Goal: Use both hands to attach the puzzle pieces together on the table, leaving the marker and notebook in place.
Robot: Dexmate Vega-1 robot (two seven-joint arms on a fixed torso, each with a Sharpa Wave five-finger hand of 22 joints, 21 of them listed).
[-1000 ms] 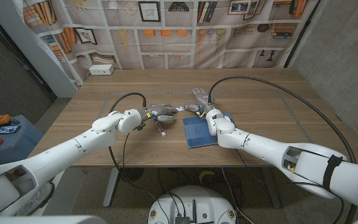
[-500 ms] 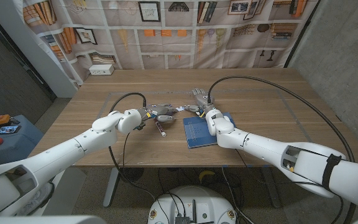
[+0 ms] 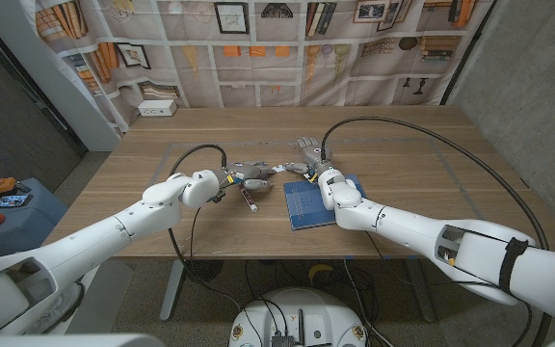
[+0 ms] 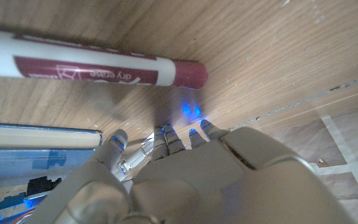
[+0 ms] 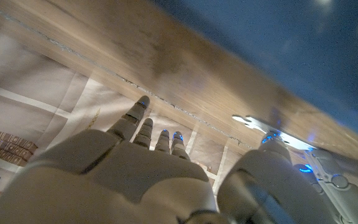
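Table: a wooden table (image 3: 403, 183) fills the middle of the head view, with both arms reaching in from the bottom corners to meet near its centre.
Left hand: the left hand (image 3: 242, 175) sits just left of centre; its fingers are stretched out open towards a small pale puzzle piece (image 3: 256, 181), not gripping it.
Right hand: the right hand (image 3: 308, 159) sits just right of centre with fingers stretched up the frame; whether it holds anything I cannot tell.
Puzzle pieces: a light, thin piece (image 3: 279, 170) spans the gap between the two hands at the centre of the head view.
Marker: the marker (image 3: 250, 200) lies on the wood just below the left hand; in the left wrist view it is white with a dark red cap (image 4: 190, 74).
Notebook: the blue notebook (image 3: 308, 205) lies flat just below the right hand, right of the marker.
Containers: none visible on the table.
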